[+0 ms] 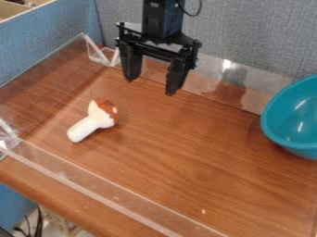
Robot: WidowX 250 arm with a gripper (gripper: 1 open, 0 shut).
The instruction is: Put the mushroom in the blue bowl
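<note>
The mushroom lies on its side on the wooden table, at the left: a thick white stem pointing toward the front left and a tan-brown cap toward the back right. The blue bowl, large and glossy teal, sits at the right edge, partly cut off by the frame. My gripper hangs above the back middle of the table, its two black fingers spread apart and pointing down with nothing between them. It is up and to the right of the mushroom, well apart from it, and left of the bowl.
A low clear plastic wall rims the wooden table on all visible sides. A blue partition stands behind at the left. The table's front edge drops off at the lower left.
</note>
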